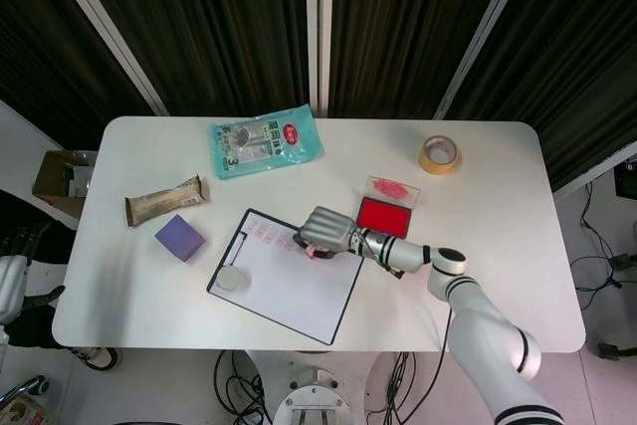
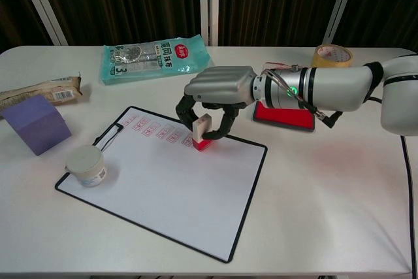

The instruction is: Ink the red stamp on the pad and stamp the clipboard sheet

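Looking down from the head view, the right hand is bent over the upper edge of the white sheet on the black-rimmed clipboard, and the small red-based block stamp peeks out beneath it, at the end of a row of faint red prints. Just behind the wrist sits the square red ink pad on the white bench. The left hand shows at the left edge here.

Over to the chest view, and it's much clearer: the right hand has its fingers clamped round the pale upper body of the stamp, whose red base is down on the sheet. That stamp looks light, rigid and small, so I'd judge a pinch high on the pale sides suits it, leaving the inked face clear. The clipboard looks thin and liable to slide on a smooth bench; a straight vertical press and lift should avoid smearing. A little white round jar rests on the board's left corner.
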Tool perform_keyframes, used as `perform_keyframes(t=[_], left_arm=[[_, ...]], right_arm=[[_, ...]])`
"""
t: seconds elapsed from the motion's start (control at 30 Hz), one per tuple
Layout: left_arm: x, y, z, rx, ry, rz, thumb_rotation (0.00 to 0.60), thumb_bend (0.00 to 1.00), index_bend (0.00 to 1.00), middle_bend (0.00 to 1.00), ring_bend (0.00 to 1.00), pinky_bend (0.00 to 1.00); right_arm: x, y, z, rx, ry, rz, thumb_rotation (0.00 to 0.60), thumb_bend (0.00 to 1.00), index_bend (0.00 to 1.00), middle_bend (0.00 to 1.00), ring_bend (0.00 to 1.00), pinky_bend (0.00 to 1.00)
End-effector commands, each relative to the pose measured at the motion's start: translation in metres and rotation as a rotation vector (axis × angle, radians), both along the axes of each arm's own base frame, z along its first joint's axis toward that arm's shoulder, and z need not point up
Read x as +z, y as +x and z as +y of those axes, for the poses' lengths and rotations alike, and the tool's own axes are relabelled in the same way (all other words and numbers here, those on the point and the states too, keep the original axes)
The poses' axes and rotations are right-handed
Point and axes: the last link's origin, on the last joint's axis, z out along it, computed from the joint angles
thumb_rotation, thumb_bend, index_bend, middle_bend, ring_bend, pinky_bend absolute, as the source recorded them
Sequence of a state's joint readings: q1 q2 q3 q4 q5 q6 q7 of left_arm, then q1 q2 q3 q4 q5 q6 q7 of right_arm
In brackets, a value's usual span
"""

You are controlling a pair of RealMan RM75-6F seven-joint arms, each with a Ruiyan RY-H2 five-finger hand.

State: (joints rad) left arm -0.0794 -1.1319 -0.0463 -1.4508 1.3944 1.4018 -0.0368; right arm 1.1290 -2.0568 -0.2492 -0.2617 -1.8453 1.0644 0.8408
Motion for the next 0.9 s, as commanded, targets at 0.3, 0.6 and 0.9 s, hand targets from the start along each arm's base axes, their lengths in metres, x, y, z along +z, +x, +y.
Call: perform_keyframes(t=[0.3, 0.6, 0.9], left_arm=[[-0.003, 0.01, -0.003, -0.028, 0.003, -0.008, 0.6, 0.0, 0.11, 0.14, 0.12, 0.24], [-0.011, 0.019, -0.005, -0.051, -0.01, -0.018, 0.6, 0.0, 0.11, 0.14, 0.12, 0.24], [-0.021, 0.024, -0.005, -0.074, -0.033, -0.033, 0.6, 0.0, 0.11, 0.14, 0.12, 0.25]], right_arm=[[0.069, -0.002, -0.005, 0.062, -0.075, -0.2, 0.6, 0.48, 1.0, 0.86, 0.92, 1.0], [0.14, -0.056, 0.012, -0.028, -0.209, -0.159, 0.6, 0.48, 1.0, 0.87, 0.92, 1.0], [0.172, -0.13, 0.06, -0.183, -0.251, 0.06, 0.6, 0.48, 1.0, 0.87, 0.92, 1.0]])
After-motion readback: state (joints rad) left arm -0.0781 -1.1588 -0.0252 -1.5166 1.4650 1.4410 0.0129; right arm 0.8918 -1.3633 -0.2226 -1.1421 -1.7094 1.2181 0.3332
